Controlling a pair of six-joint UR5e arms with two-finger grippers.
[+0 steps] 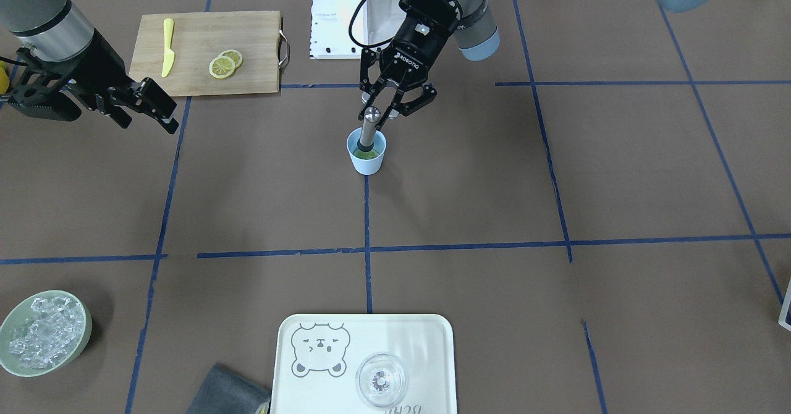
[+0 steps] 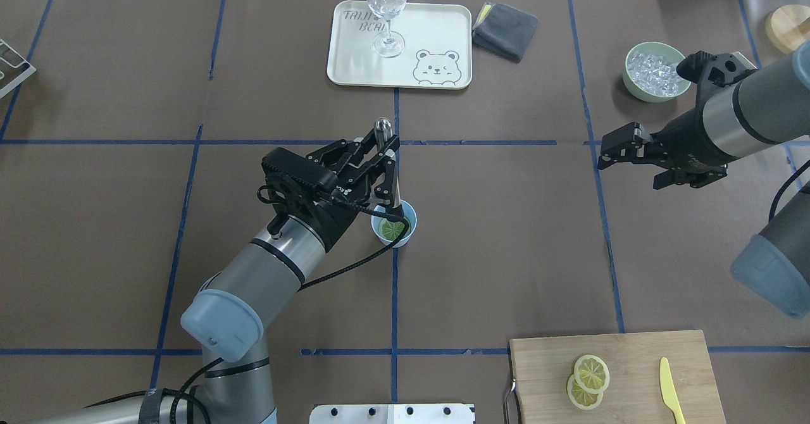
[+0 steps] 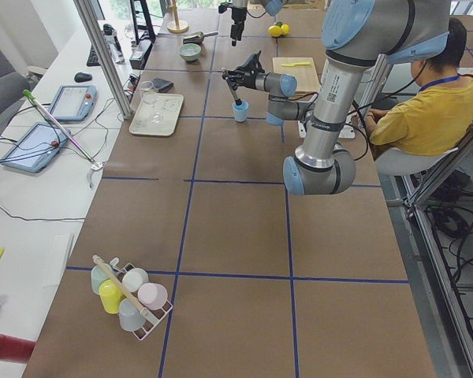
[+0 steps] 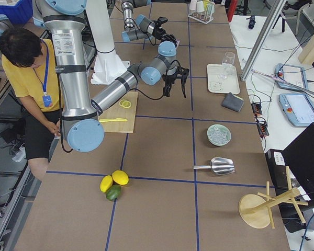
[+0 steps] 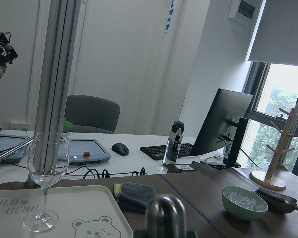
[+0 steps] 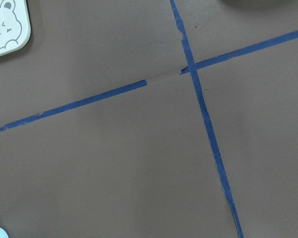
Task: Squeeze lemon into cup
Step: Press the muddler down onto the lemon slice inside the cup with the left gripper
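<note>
Tray [image 1: 426, 352] bearing clear glass [image 1: 382, 380], 6 o'clock in the front-facing view. Cup [image 1: 366, 165] near centre, with the lemon [image 1: 364, 153] inside under upright metal muddler [image 1: 367, 133]; left gripper [image 1: 378, 117], at the cup's 12 o'clock, pinches the muddler. Right gripper [image 1: 148, 120], fingers spread, hovers at the cup's 10 o'clock.

Two lemon slices [image 2: 590, 378] showing, one lemon chunk [image 2: 393, 229], one yellow knife [image 2: 669, 383], one light-blue cup [image 1: 367, 159], one wine glass [image 2: 386, 6], one tray [image 2: 436, 28], one bowl [image 2: 633, 88], one cutting board [image 2: 633, 361].
</note>
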